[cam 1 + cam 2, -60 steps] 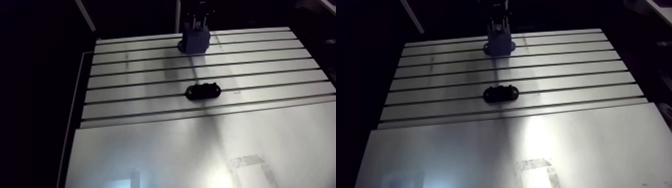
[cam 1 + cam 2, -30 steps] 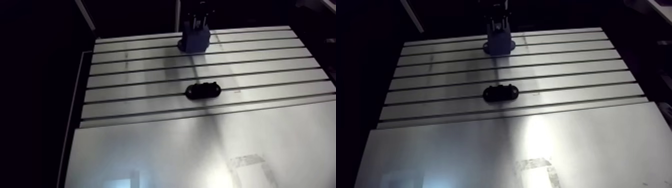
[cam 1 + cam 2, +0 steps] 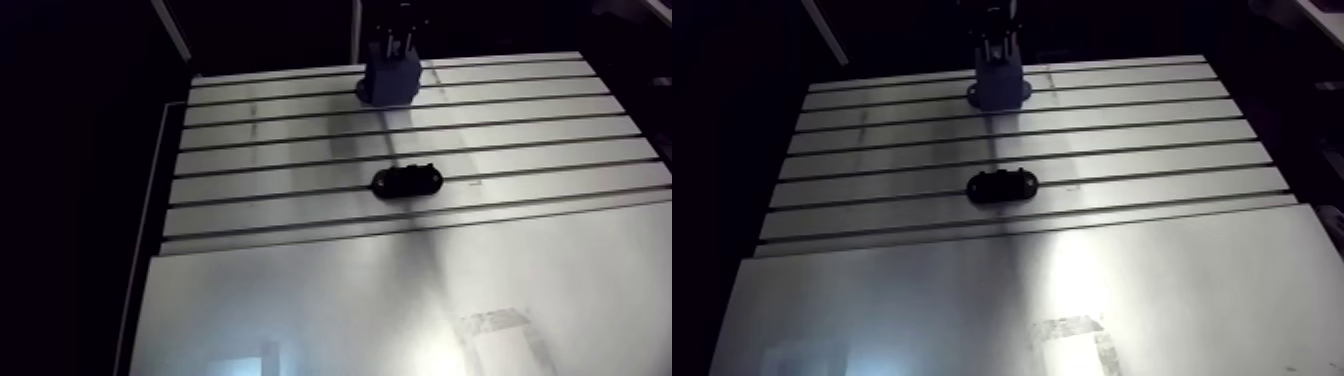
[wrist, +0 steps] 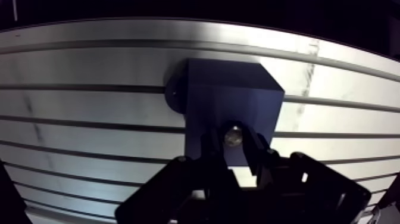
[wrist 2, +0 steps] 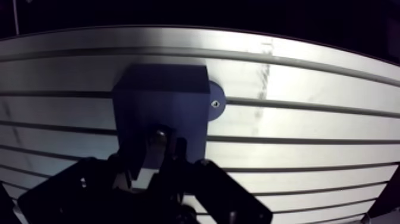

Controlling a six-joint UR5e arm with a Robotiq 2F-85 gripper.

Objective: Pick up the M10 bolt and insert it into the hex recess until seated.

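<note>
A dark blue block (image 4: 232,101) with round mounting ears stands on the slotted table near its far edge; in the arm view the block (image 3: 389,82) sits right under the wrist. My gripper (image 4: 233,143) hangs directly over the block's top face. Its two fingers are shut on the M10 bolt (image 4: 233,136), whose shiny metal end shows between them. The hex recess is hidden beneath the bolt and the fingers. I cannot tell whether the bolt touches the block.
A black oval part (image 3: 407,181) lies on the slotted table (image 3: 300,140) at mid depth, well in front of the block. A smooth plate (image 3: 300,300) with a tape mark (image 3: 495,325) covers the near half.
</note>
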